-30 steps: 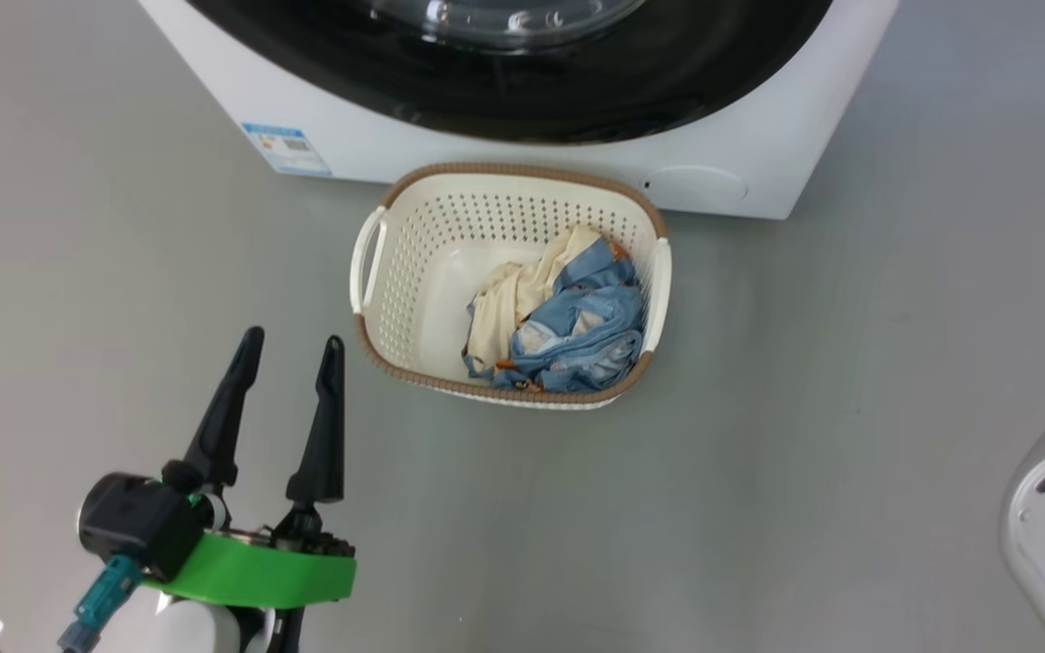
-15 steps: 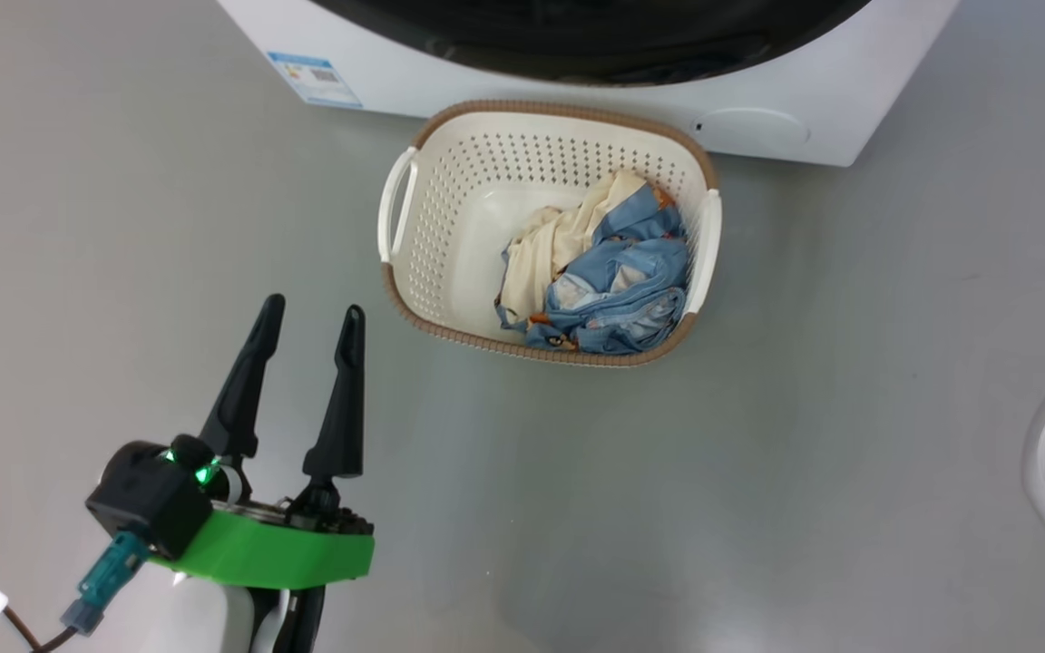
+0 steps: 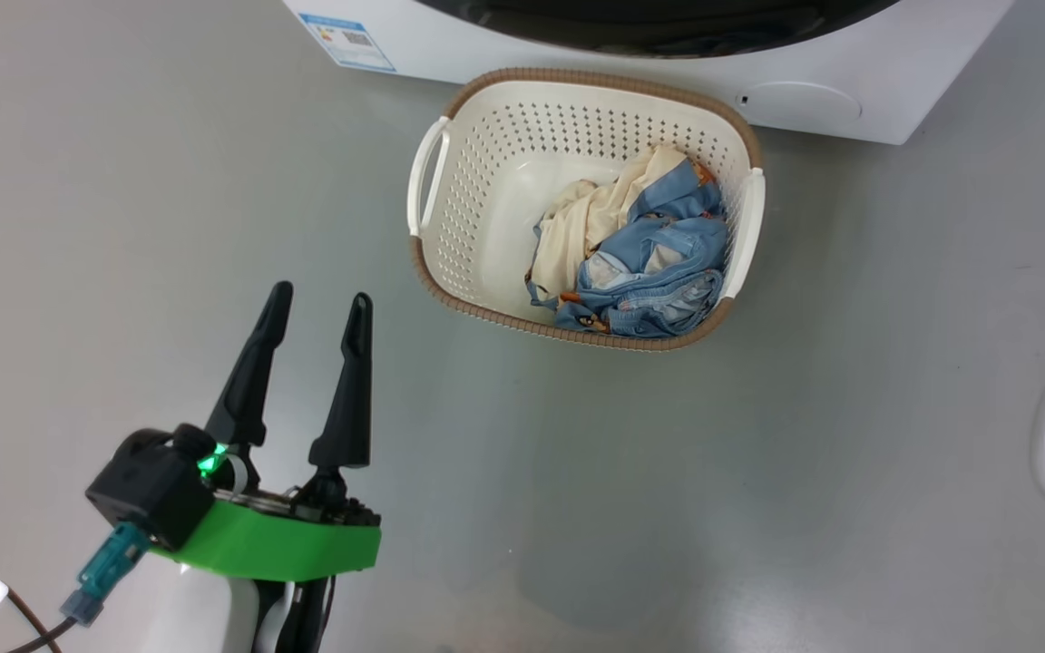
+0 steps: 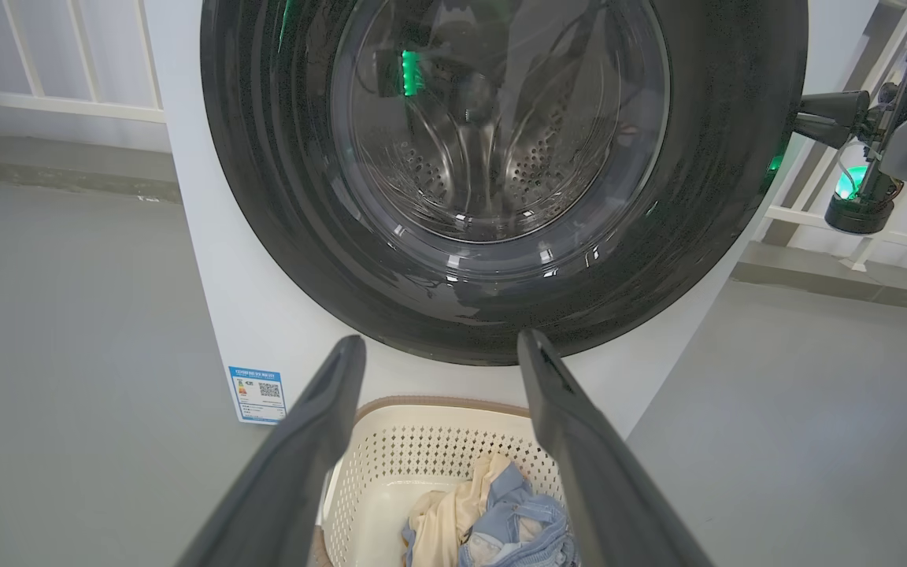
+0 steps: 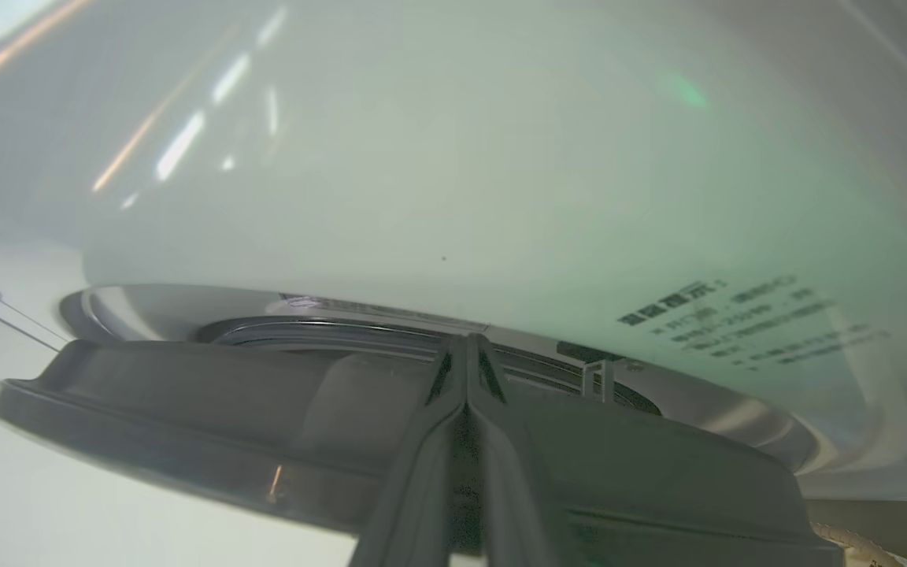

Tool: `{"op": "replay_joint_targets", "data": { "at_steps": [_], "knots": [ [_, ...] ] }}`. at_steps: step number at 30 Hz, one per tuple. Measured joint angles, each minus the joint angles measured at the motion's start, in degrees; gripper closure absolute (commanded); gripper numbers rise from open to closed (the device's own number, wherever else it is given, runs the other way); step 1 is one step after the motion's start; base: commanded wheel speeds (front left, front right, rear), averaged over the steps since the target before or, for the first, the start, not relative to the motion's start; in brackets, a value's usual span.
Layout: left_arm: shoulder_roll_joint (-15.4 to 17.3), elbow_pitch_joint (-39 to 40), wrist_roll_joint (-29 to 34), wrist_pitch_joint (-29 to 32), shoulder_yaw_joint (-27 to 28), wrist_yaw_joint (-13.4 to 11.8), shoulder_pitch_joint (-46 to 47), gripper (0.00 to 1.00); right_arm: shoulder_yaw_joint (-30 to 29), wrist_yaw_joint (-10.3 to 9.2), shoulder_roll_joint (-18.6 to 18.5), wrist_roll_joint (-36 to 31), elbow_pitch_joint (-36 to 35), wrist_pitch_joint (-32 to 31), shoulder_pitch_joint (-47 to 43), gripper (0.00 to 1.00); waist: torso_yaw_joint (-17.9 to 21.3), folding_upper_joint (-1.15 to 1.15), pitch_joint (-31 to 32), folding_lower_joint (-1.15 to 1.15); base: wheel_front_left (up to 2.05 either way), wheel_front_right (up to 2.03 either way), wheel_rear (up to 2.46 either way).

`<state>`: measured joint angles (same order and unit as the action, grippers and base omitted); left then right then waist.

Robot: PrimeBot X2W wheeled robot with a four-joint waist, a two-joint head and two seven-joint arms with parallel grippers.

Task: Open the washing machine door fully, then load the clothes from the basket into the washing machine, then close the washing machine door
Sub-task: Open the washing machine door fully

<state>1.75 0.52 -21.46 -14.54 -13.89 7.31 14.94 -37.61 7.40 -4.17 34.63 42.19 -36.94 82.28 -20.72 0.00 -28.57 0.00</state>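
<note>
Head view: clothes (image 3: 636,263) in basket (image 3: 486,172)

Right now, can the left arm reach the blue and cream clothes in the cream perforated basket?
Probably yes: the open left tool hovers beside the brown-rimmed cream perforated basket, only bare grey floor between them, and nothing covers the blue and cream clothes.

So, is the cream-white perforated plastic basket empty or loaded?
Loaded: the crumpled light-blue and cream clothes lie inside the basket, toward its right side.
</note>
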Motion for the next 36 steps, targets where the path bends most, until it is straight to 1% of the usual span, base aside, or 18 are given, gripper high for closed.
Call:
{"op": "replay_joint_targets", "data": {
  "at_steps": [7, 16, 21, 28, 30, 33, 36],
  "knots": [
    [0.0, 0.4, -0.5, 0.0, -0.1, 0.0, 0.3, 0.00, 0.7, 0.00, -0.7, -0.3, 1.7, 0.6, 1.5, 1.00, -0.5, 0.00, -1.3, 0.00, 0.00, 0.00, 0.00],
    [0.0, 0.4, -1.3, 0.0, 0.2, 0.0, 0.9, 0.00, 4.2, -0.02, -1.8, 2.0, 1.5, -4.2, 1.0, 1.00, 0.0, 0.00, -1.1, 0.00, 0.00, 0.00, 0.00],
    [0.0, 0.6, -1.3, 0.0, 0.6, 0.0, 0.9, 0.00, 7.7, -0.09, -2.4, 5.9, -1.6, -9.1, -1.7, 1.00, 0.5, 0.00, -0.9, 0.00, 0.00, 0.00, 0.00],
    [0.0, 0.8, -1.3, 0.0, 0.9, 0.0, 0.9, 0.00, 11.9, -0.09, -2.8, 13.4, -6.9, -17.4, -7.1, 1.00, 1.0, 0.00, -0.4, 0.00, 0.00, 0.00, 0.00],
    [0.0, 0.9, -1.2, 0.0, 1.0, 0.0, 0.9, 0.00, 13.3, -0.09, -2.1, 15.3, -8.1, -19.4, -9.0, 1.00, 1.1, 0.00, -0.2, 0.00, 0.00, 0.00, 0.00],
    [0.0, 0.9, -0.9, 0.0, 1.2, 0.0, 0.9, 0.00, 15.1, -0.09, -0.5, 16.3, -9.5, -22.0, -11.8, 1.00, 1.2, 0.00, 0.2, 0.00, 0.00, 0.00, 0.00],
    [0.0, 1.0, -0.8, 0.0, 1.4, 0.0, 0.9, 0.00, 16.3, -0.09, 0.0, 19.3, -10.9, -23.6, -14.1, 1.00, 1.4, 0.00, 0.6, 0.00, 0.00, 0.00, 0.00]
  ]
}}
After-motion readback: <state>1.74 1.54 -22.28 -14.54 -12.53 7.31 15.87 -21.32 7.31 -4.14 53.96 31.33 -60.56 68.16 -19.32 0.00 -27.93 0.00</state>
